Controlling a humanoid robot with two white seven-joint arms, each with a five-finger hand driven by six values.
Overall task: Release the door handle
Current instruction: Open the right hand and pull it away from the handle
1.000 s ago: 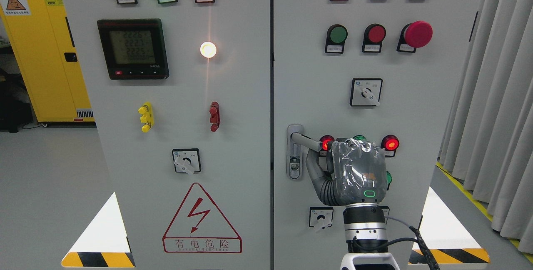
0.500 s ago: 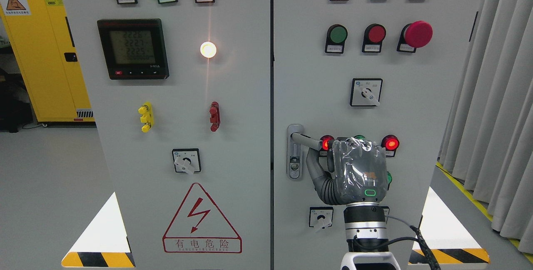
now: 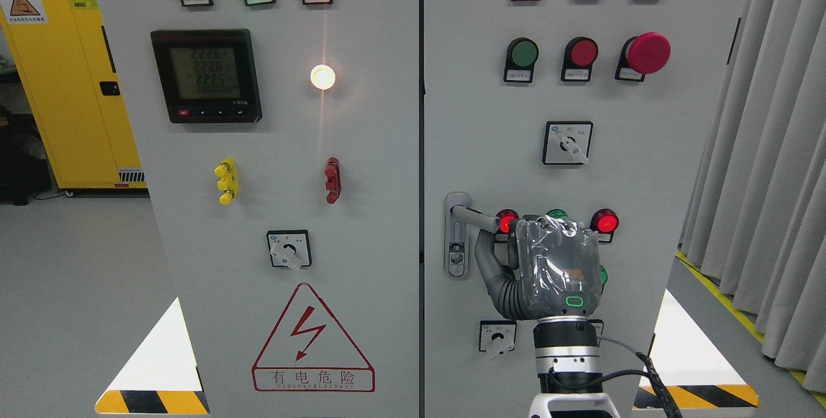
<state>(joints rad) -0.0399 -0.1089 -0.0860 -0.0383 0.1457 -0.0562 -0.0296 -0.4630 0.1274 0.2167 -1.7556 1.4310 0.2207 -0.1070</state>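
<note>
**Inspector:** Since the earlier frame, your right hand [image 3: 554, 263] has hardly moved; nothing else on the panel has shifted.

**Operator:** And the surroundings?

**Inspector:** You face a grey electrical cabinet [image 3: 361, 147] with two doors. On the left door: a digital meter [image 3: 206, 76], a lit white lamp [image 3: 322, 77], a yellow terminal [image 3: 226, 181], a red terminal [image 3: 332, 180], a rotary switch [image 3: 288, 249] and a lightning warning triangle [image 3: 313, 338]. On the right door: pilot lights, a red mushroom button [image 3: 648, 53] and a selector switch [image 3: 567, 142]. A yellow cabinet [image 3: 64, 82] stands at the far left, grey curtains [image 3: 768, 147] at the right, and the floor [image 3: 64, 308] is grey.

**Operator:** The handle?

**Inspector:** The door handle [image 3: 471, 215] sits at the left edge of the right door, on a metal plate [image 3: 457, 237] with a lock near its foot. Its lever juts out to the right, tilted slightly downward.

**Operator:** My hand's state?

**Inspector:** Your right hand comes up from the bottom edge, its back wrapped in clear film. The thumb [image 3: 485, 257] rises just beneath the lever's free end, and the fingers are curled to the right of that end, so I record it as closed beside the handle, not gripping it; the fingertips themselves are hidden behind the hand.
</note>
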